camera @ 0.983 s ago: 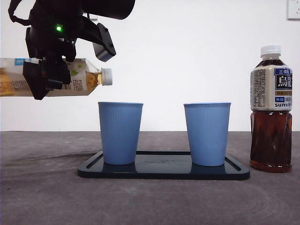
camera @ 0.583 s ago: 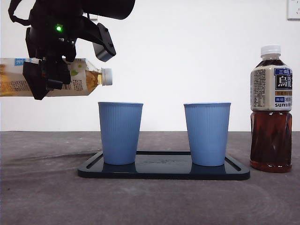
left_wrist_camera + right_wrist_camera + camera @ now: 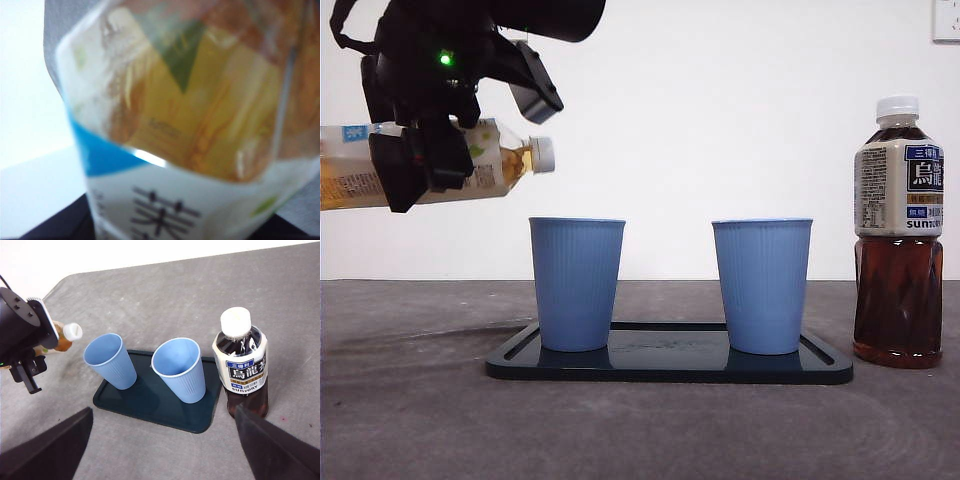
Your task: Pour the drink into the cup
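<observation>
Lying almost level in the air, a green tea bottle (image 3: 440,165) is held clamped in the left gripper (image 3: 415,165), its white cap (image 3: 544,154) still screwed on just above and left of the left blue cup (image 3: 576,284) on the dark tray (image 3: 670,362). The right gripper (image 3: 160,450) is seen spread wide, well above the table. With the cap on, nothing can be poured; once uncapped, tea could be spilled onto the tray, since the mouth sits outside the rim.
</observation>
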### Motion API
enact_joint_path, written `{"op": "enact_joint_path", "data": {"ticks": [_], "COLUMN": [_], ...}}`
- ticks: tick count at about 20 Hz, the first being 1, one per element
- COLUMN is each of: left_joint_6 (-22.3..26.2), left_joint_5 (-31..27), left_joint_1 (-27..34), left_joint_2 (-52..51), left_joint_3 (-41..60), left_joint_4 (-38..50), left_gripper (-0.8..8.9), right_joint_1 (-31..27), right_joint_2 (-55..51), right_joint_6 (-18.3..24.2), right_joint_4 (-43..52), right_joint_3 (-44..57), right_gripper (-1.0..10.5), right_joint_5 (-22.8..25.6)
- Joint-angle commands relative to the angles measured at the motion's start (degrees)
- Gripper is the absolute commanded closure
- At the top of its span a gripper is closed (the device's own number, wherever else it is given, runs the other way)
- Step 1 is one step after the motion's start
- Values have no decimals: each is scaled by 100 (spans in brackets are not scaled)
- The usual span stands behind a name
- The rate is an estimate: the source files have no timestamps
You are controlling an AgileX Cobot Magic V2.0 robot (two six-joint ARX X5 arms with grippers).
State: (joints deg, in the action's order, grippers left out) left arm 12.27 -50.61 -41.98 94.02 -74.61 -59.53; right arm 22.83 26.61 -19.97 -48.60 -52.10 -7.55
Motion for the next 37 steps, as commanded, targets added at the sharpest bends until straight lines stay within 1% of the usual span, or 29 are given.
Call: {"op": "enact_joint_path", "data": {"ticks": [1, 3, 5, 6, 8, 10, 12, 13, 16, 19, 22, 25, 30, 32, 34, 37], "left_joint_6": [-645, -1102, -1543, -1716, -1912, -1952, -1989, -2107, -2295, -2391, -2387, -2391, -2568, -2745, -2782, -2828], "left_joint_5": [297, 975, 1512, 1768, 2131, 2162, 2433, 2549, 2614, 2999, 3423, 3484, 3484, 3484, 3484, 3484], "left_joint_1": [-20, 92, 262, 378, 592, 739, 887, 984, 1239, 1462, 1574, 1611, 1679, 1679, 1679, 1679], "left_joint_2": [-286, -590, -916, -1091, -1423, -1744, -2079, -2264, -2863, -3202, -3141, -2887, -2212, -1956, -1714, -1475], "left_joint_3": [-184, -184, -184, -181, -179, -98, 205, 468, 1572, 2618, 3414, 3849, 3917, 3917, 3917, 3917], "left_joint_4": [72, 151, 313, 487, 848, 1161, 1727, 2050, 3239, 4452, 5751, 6695, 7427, 7711, 8030, 8192], "left_gripper": [642, 642, 642, 642, 641, 641, 641, 642, 642, 642, 641, 641, 641, 641, 641, 641], "right_joint_1": [35, 35, 35, 35, 35, 35, 35, 35, 35, 35, 35, 35, 35, 35, 35, 35], "right_joint_2": [22, 22, 22, 22, 22, 22, 22, 22, 22, 22, 22, 22, 22, 22, 22, 22], "right_joint_6": [-68, -79, -114, -122, -162, -173, -175, -175, -173, -175, -175, -177, -264, -330, -367, -372], "right_joint_4": [48, 48, 48, 48, 48, 46, 46, 46, 46, 52, 52, 52, 50, 46, 37, 2], "right_joint_3": [-72, -72, -72, -72, -72, -72, -72, -72, -72, -72, -72, -72, -72, -72, -72, -72], "right_gripper": [491, 491, 491, 491, 491, 491, 491, 491, 491, 491, 491, 491, 491, 491, 491, 491], "right_joint_5": [7, 4, -20, -20, -20, -20, -20, -20, -17, 7, 0, -20, -9, 0, 4, 7]}}
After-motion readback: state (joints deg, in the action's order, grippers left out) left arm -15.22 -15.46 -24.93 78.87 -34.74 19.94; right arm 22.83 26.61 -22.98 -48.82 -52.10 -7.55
